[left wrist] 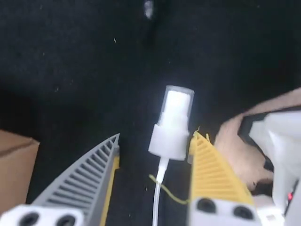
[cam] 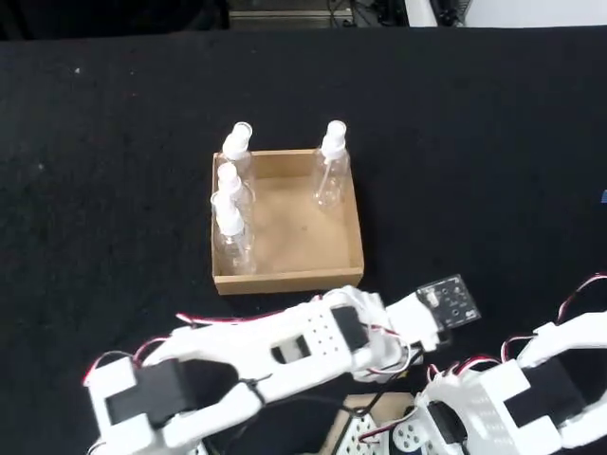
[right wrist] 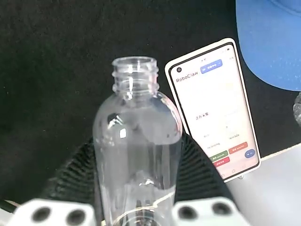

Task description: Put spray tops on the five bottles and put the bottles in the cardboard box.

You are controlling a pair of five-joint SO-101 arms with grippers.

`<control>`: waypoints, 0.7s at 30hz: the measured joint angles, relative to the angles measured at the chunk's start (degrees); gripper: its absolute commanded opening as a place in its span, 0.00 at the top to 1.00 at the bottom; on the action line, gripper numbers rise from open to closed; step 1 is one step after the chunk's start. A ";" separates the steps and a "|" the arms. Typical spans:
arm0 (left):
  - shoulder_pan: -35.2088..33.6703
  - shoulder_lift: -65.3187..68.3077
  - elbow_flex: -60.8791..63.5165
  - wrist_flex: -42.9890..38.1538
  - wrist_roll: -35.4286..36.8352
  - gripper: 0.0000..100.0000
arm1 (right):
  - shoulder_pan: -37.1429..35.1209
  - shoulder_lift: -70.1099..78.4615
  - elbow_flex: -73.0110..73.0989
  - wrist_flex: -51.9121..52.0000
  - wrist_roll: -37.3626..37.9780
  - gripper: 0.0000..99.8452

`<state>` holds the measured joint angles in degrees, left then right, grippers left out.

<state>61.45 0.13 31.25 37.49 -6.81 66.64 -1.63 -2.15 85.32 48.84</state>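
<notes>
Four capped bottles stand in the box; the right hand grips an uncapped bottle; the left hand is part open, a spray top between its fingers

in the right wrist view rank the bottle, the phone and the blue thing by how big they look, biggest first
1. open bottle, though it is nearest the camera, which inflates it
2. phone
3. blue thing, cut off by the frame edge, so its true size is unsure
</notes>
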 measured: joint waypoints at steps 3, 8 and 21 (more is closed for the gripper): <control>0.18 2.73 -1.49 0.00 0.00 0.78 | 0.00 0.00 0.00 0.00 0.00 0.99; 2.02 4.13 -1.93 0.00 0.00 0.79 | 0.00 0.00 0.00 0.00 0.00 0.99; 2.81 3.60 -1.93 2.02 0.35 0.96 | 0.00 0.00 0.00 0.00 0.00 0.99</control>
<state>64.26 3.74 29.32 39.52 -6.46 66.64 -1.63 -2.15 85.32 48.84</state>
